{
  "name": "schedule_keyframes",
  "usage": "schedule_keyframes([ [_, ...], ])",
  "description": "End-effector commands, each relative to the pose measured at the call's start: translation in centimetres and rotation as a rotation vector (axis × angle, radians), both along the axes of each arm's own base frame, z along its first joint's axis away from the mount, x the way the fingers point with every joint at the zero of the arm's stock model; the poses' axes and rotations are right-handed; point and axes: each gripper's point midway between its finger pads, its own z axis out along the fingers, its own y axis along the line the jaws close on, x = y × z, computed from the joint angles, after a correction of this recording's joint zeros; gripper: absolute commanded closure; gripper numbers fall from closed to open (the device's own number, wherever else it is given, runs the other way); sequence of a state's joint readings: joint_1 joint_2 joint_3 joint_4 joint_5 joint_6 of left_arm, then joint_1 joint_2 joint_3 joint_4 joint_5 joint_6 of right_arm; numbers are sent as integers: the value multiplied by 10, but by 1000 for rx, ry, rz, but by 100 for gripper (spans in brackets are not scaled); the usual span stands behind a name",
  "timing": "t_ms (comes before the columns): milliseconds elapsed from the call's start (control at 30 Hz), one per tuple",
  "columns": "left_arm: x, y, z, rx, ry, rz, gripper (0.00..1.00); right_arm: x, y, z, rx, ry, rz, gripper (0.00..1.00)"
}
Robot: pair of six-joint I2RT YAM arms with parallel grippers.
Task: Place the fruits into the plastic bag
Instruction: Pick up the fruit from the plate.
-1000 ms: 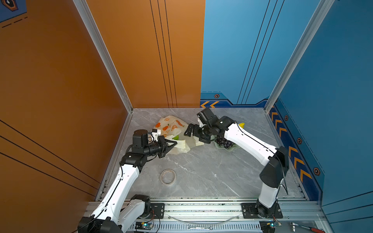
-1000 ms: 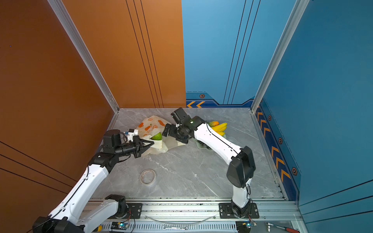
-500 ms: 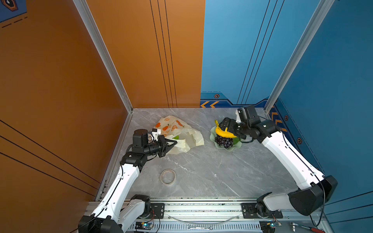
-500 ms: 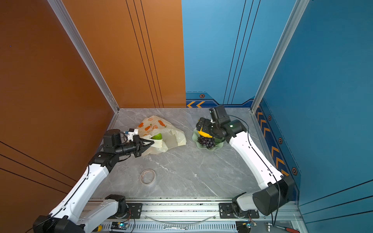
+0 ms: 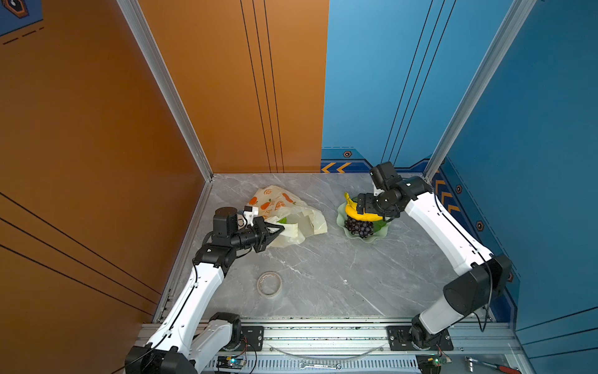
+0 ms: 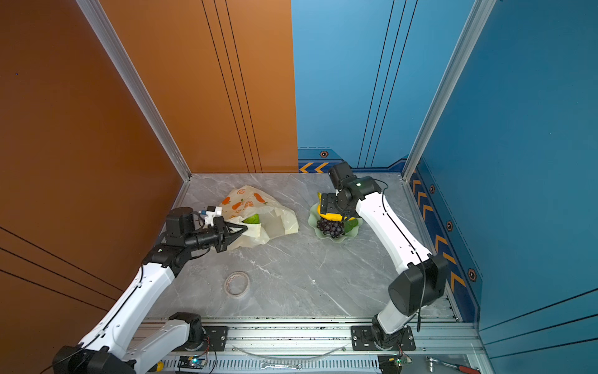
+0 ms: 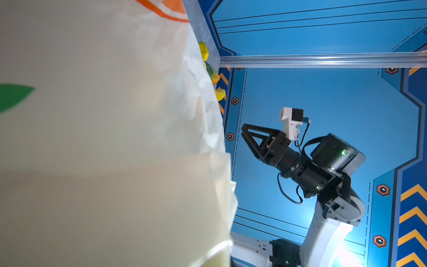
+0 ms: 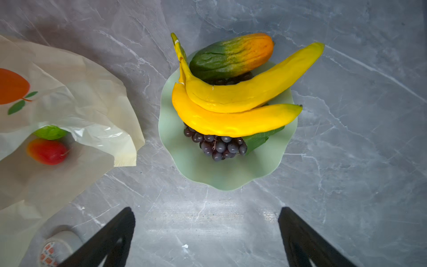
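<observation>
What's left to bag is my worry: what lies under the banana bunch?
Dark grapes and a green leaf poke out beneath the banana bunch, on the green dish. The dish's middle is covered, so anything else is hidden.

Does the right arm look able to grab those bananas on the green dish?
Probably yes: the right gripper hangs open above the bananas, which lie uppermost on the dish, uncovered.

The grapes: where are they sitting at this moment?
In both top views the grapes lie in the pale green dish, at its front, partly under the banana bunch, right of the plastic bag.
</observation>
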State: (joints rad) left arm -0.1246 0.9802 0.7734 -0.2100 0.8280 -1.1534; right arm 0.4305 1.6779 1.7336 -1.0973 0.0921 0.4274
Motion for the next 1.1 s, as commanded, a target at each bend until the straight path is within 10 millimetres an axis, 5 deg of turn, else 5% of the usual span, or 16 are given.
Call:
schedule_keyframes([
  [0, 1, -5, 8, -9, -20, -22, 100, 15, 12, -1, -136, -5, 112, 11],
  [200, 4, -4, 9, -3, -24, -11, 100, 58, 42, -30, -177, 27, 216, 26],
  [500, 9, -1, -1, 8, 6, 10, 100, 106, 49, -65, -166, 65, 199, 37],
  [1067, 9, -1, -15, 14, 49, 10, 100, 137, 41, -103, -221, 91, 221, 43],
])
